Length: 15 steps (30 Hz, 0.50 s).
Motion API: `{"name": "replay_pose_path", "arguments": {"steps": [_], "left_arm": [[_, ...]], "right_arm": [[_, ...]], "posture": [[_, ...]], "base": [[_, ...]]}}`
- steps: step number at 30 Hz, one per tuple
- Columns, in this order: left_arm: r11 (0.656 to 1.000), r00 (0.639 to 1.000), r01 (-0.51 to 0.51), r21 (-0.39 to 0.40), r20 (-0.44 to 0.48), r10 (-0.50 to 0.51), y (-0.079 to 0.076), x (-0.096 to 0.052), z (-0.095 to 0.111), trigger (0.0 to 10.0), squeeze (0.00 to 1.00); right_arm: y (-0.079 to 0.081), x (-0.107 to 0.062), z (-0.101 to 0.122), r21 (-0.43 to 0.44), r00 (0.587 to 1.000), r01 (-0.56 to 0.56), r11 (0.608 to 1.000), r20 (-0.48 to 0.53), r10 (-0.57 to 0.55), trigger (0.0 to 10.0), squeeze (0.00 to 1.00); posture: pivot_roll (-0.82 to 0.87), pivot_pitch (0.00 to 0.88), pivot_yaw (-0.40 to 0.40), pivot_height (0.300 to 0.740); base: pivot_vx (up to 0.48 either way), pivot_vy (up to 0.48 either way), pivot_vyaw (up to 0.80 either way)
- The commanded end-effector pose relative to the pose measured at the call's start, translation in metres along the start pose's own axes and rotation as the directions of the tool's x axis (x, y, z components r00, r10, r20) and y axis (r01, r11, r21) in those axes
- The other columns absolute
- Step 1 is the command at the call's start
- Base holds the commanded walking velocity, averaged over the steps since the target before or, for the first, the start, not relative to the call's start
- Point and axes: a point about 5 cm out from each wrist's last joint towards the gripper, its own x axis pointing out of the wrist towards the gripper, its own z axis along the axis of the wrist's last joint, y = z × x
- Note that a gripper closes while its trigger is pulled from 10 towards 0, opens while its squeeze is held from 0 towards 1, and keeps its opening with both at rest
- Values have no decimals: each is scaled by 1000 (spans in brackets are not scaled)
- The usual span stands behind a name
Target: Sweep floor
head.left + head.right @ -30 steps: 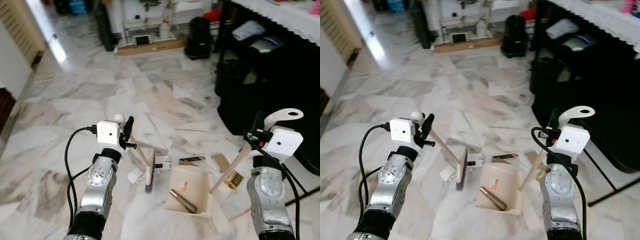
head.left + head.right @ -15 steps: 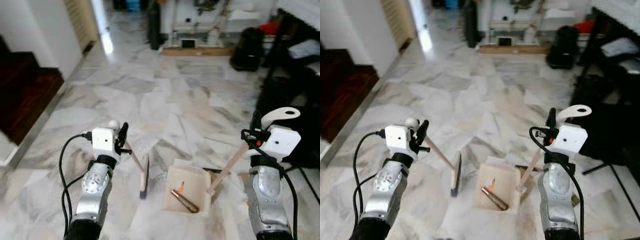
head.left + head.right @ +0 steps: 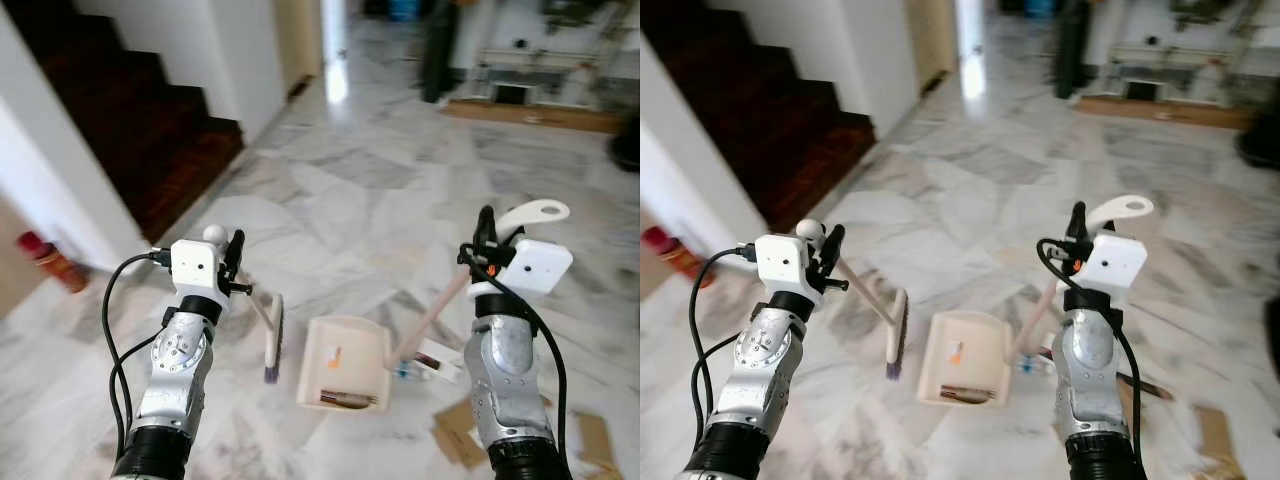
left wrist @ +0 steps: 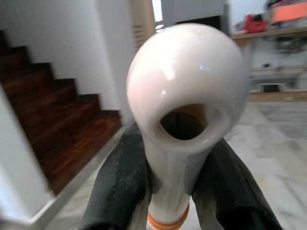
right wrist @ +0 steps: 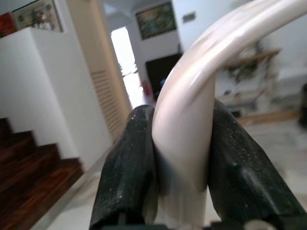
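Observation:
My left gripper is shut on the pale handle of a hand brush, whose head hangs just above the marble floor. In the left wrist view the black fingers clamp the handle's rounded white end. My right gripper is shut on the long handle of a cream dustpan, which sits low beside the brush, to its right. A brown tube and a small orange scrap lie in the pan. The right wrist view has the fingers pressed on the curved handle loop.
A dark wooden staircase rises at the left behind a white wall. A red bottle stands by that wall. Cardboard scraps and a small white item lie on the floor at the right. Furniture lines the far end of the room.
The whole view has swung left: the staircase and red bottle have come in and the black table has gone out. Both grippers keep hold of the brush and dustpan.

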Motion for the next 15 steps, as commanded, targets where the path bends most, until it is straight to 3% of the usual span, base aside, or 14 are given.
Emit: {"name": "replay_pose_path", "arguments": {"steps": [1,15], "left_arm": [[1000,1000,-20,22,25,19,6,2,6,10000,0],[999,998,-46,-4,37,46,-4,7,4,10000,0]], "right_arm": [[4,6,10,13,999,-11,1000,50,10,10000,0],[-1,13,11,-7,998,-36,999,54,36,10000,0]], "posture": [[63,25,71,740],[49,0,23,740]], "base": [[0,0,800],[0,0,800]]}}
